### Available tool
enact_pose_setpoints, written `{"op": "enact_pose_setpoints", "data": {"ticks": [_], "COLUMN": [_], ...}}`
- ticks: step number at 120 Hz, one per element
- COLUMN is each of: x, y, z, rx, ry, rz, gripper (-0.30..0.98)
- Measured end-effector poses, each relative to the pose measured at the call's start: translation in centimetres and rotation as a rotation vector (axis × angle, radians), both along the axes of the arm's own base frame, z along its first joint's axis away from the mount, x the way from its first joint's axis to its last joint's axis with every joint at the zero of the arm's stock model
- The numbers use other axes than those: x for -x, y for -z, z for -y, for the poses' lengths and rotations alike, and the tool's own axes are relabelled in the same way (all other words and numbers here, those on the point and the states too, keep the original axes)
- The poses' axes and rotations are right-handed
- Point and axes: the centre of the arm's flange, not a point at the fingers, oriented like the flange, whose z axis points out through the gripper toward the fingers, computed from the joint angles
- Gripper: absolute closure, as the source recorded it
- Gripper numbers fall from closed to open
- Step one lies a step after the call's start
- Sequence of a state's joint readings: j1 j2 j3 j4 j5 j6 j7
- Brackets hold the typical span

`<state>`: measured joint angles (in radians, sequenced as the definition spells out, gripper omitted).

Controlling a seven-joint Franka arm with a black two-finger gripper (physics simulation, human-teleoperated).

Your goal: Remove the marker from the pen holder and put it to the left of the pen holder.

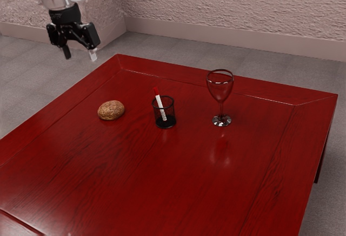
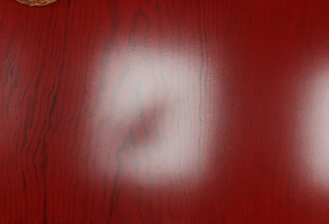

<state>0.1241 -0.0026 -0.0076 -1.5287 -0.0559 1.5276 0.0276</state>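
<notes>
No words, brands, numbers or signs can be read, on the marker [image 1: 159,102] in the pen holder [image 1: 172,117] or elsewhere.

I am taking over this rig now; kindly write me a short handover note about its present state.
Gripper: open, holding nothing, raised away from the job's things.
Marker: inside the black pen holder, leaning, red end up and above the rim.
Nearby: bread roll on the holder's exterior-view left, wine glass on its exterior-view right.
Done: marker not yet out.
Left: grasp it, lift it clear, lay it left of the holder.
</notes>
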Motion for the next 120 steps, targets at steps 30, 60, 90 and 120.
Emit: {"op": "enact_pose_setpoints", "data": {"ticks": [30, 60, 90, 120], "x": [-3.5, -12.3, -17.1, -20.8], "y": [13.8, 19.7, 24.9, 26.7], "z": [-0.3, 7.9, 7.2, 3.4], "rx": [-0.006, 0.001, -0.052, 0.057], "ry": [-0.016, 0.043, 0.026, -0.119], "rz": [-0.160, -0.025, 0.168, 0.369], "gripper": [0.00, 0.00, 0.00, 0.00]}}
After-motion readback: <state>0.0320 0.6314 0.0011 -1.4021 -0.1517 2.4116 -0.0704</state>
